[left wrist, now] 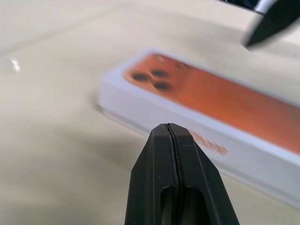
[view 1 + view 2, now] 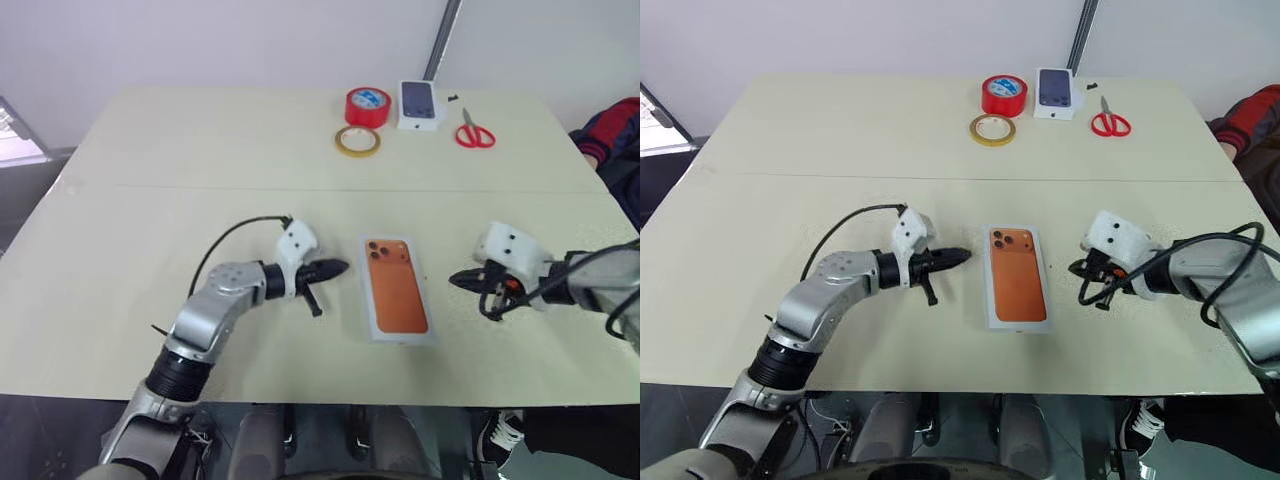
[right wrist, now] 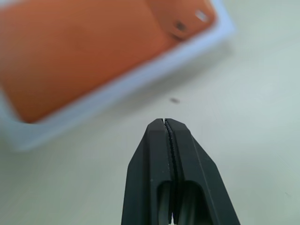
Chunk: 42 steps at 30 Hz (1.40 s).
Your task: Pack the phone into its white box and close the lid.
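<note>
The lid (image 2: pixel 397 288), white with an orange phone picture on top, lies flat at the table's middle near the front edge. In the left wrist view its white side (image 1: pixel 187 126) carries orange lettering. The white box beneath it is covered by the lid, and the phone is hidden. My left gripper (image 2: pixel 343 268) is shut and empty, pointing at the lid's far left corner from a short gap away. To the lid's right, my right gripper (image 2: pixel 455 279) is also shut and empty, aimed at it without touching. Its black tip (image 1: pixel 272 23) shows in the left wrist view.
At the back of the table stand a red tape roll (image 2: pixel 368 106), a yellow tape ring (image 2: pixel 357 141), a small white box printed with a dark phone (image 2: pixel 420 104) and red scissors (image 2: pixel 474 133). A person's sleeve (image 2: pixel 610 140) is at the right edge.
</note>
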Available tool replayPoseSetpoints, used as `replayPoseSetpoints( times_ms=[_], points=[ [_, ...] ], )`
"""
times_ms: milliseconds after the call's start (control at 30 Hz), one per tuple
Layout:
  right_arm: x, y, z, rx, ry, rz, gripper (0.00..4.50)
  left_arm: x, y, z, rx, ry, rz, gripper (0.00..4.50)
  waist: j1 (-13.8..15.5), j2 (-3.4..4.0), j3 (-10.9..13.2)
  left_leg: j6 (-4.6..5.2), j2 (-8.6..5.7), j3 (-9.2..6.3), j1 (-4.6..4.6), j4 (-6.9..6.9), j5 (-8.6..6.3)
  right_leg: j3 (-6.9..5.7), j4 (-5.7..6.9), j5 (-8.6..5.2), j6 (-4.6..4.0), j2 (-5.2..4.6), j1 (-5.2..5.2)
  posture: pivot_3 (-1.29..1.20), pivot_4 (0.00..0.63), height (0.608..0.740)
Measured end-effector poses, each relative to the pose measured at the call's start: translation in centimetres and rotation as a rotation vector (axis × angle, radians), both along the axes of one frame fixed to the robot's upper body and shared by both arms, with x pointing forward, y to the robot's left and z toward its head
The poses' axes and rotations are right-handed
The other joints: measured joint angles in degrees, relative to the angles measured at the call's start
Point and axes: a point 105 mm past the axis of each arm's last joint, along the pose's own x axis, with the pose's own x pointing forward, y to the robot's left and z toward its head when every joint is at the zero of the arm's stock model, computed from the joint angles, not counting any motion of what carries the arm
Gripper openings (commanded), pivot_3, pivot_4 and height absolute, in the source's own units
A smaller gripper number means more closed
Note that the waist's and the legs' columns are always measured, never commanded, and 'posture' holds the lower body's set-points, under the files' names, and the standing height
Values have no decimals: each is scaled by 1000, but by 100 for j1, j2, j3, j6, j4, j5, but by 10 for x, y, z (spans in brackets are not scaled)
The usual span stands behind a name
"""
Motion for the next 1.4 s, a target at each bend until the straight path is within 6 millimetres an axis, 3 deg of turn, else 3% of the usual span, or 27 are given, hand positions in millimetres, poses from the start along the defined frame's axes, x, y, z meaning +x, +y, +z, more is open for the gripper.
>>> replayPoseSetpoints(
  times_ms=[100, 233, 367, 733, 867, 1000, 1233, 1400],
  points=[
    [-15, 15, -9, 35, 38, 59, 13, 3, -12, 9, -11, -27, -19, 0, 2, -5, -3, 0, -3, -3, 8, 2, 0, 0, -1, -1, 1, 0, 10, 0, 150, 736],
    [-21, 27, -28, 64, 81, 37, 13, 13, -31, -21, 147, 3, -14, 0, -9, -9, -4, 0, -13, -4, 40, -1, -1, -1, -4, -12, -14, 0, 37, 0, 150, 736],
    [-23, 26, -38, 43, 92, 7, 13, 15, -35, -26, 191, -20, -29, 0, -14, -9, -5, -1, -1, -5, 61, -6, -2, -1, -4, -14, -14, -1, 51, 0, 150, 736],
    [-17, 23, -35, 56, 58, -20, 13, 16, -30, -27, 203, -47, -16, 0, -21, -19, -12, 0, 2, -10, 76, -10, -4, -2, -13, -16, -13, -2, 68, 0, 150, 736],
    [16, 8, -10, 131, -124, -122, 13, 25, -3, -20, 158, -34, 91, 0, -36, -18, -10, 0, 3, -7, 75, -14, -4, -3, -6, -15, -13, 1, 58, 0, 150, 736],
    [47, -25, 9, 173, -229, -266, 13, 28, 58, -3, 131, -74, 274, 0, -35, -18, -10, 0, 5, -3, 75, -19, -3, -3, -6, -16, -10, 2, 56, 0, 150, 736],
    [78, -67, 16, 313, -265, -417, 13, -1, 163, -9, 198, -50, 572, 0, -27, -14, -8, -1, 5, 4, 75, -19, -4, -2, -7, -16, -11, -4, 56, 0, 150, 736],
    [80, -75, 5, 354, -227, -408, 13, -15, 190, -9, 192, -41, 666, 0, -17, -13, -8, -3, 2, 5, 74, -19, -5, -3, -14, -16, -12, -10, 60, 0, 150, 736]
  ],
)
